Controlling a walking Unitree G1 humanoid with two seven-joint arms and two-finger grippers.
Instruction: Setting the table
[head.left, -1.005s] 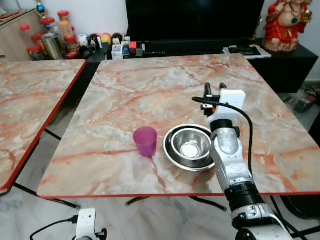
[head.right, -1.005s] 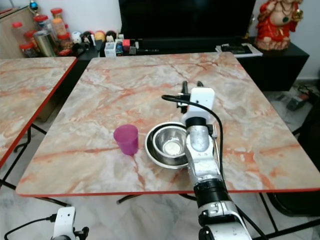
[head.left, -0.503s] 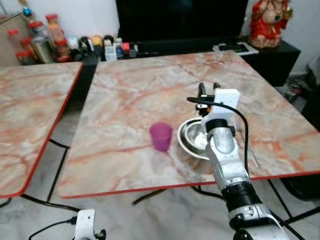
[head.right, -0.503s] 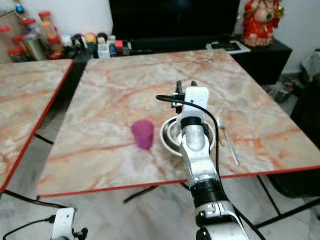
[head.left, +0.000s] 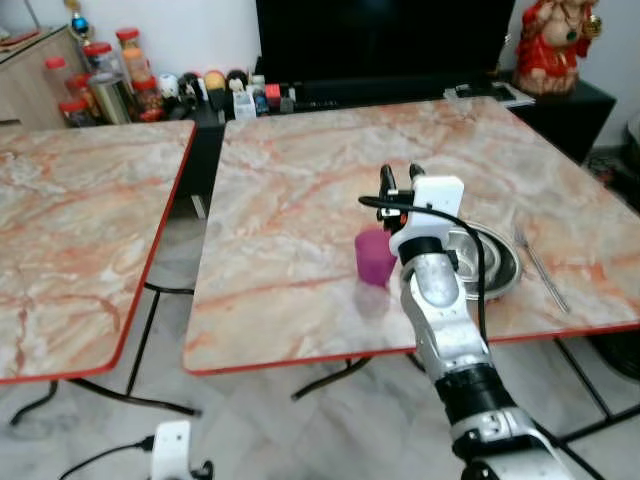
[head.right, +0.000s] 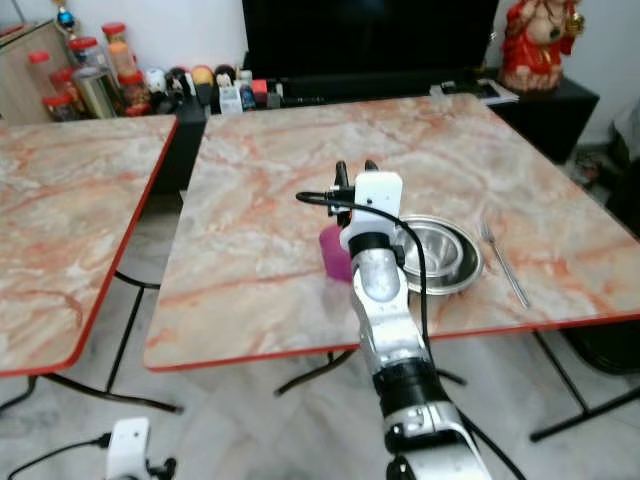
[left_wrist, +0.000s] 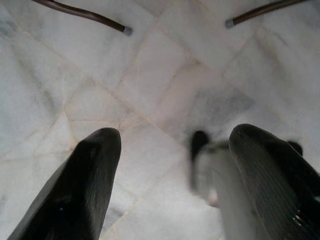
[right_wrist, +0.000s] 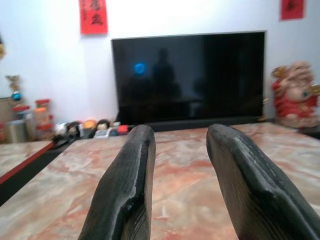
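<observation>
Left gripper (left_wrist: 170, 175) hangs low over the tiled floor (left_wrist: 150, 75), fingers spread, holding nothing. Purple cup (head.left: 374, 256) stands on the marble table (head.left: 290, 200); right gripper (head.left: 400, 180) hovers above it, fingers apart and empty. Steel bowls (head.left: 490, 258) sit just right, then a fork (head.left: 540, 268).

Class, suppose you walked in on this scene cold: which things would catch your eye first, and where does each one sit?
The robot's silver right arm rises in the foreground, its right gripper open and empty above the orange-veined marble table. Just beside the arm stands a small purple plastic cup, with nested shiny steel bowls to its right and a metal fork beyond them near the table's front edge. Behind the table a big black television fills the wall.
</observation>
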